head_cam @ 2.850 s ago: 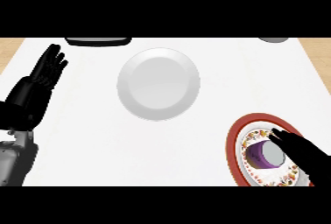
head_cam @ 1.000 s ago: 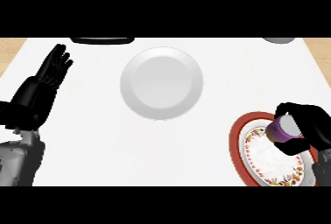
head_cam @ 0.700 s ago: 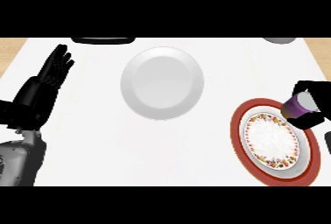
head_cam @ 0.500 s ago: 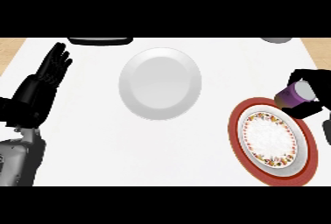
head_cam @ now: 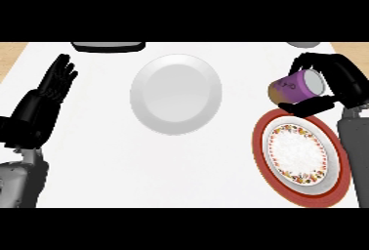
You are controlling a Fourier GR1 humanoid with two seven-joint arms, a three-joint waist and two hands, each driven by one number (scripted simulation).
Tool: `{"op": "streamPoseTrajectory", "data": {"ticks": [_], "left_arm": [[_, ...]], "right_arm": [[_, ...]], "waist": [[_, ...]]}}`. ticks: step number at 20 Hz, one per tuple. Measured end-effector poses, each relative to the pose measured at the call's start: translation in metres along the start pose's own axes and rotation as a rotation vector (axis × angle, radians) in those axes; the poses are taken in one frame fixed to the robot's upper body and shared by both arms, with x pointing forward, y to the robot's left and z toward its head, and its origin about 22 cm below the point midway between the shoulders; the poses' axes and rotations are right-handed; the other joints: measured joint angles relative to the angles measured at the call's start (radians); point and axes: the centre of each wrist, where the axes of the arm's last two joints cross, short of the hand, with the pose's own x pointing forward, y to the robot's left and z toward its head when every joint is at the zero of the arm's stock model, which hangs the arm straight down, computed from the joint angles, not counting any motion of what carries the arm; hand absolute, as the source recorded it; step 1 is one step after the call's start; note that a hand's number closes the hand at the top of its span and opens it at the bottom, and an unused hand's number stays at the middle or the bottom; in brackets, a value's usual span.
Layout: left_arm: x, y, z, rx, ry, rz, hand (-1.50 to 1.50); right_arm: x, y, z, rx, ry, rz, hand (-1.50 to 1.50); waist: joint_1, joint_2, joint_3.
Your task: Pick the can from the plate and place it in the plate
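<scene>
Purple can (head_cam: pixel 297 89) tilted in right robot hand (head_cam: pixel 337 78), label unreadable, above patterned plate (head_cam: pixel 301 153)

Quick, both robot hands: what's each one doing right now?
Left robot hand: open, fingers straight, resting at the view's left, holding nothing.
Right robot hand: shut on the purple can, tilted, held past the red-rimmed plate's far edge.

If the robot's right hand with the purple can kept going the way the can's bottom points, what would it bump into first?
Probably the plain white plate. The right hand tilts the can that way, though height is unclear.
</scene>
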Motion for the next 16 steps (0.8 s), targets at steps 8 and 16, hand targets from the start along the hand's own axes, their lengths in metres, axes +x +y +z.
{"op": "streamPoseTrajectory", "data": {"ticks": [8, 16], "left_arm": [[0.000, -0.002, -0.004, -0.010, -0.010, -0.001, 0.00], [0.001, -0.002, -0.001, -0.017, -0.010, -0.002, 0.00]], "right_arm": [[0.083, 0.012, -0.032, 0.030, -0.099, -0.078, 1.50], [0.141, 0.053, -0.074, 0.082, -0.109, -0.164, 1.50]], "waist": [[0.007, 0.003, 0.000], [0.016, 0.006, 0.000]]}}
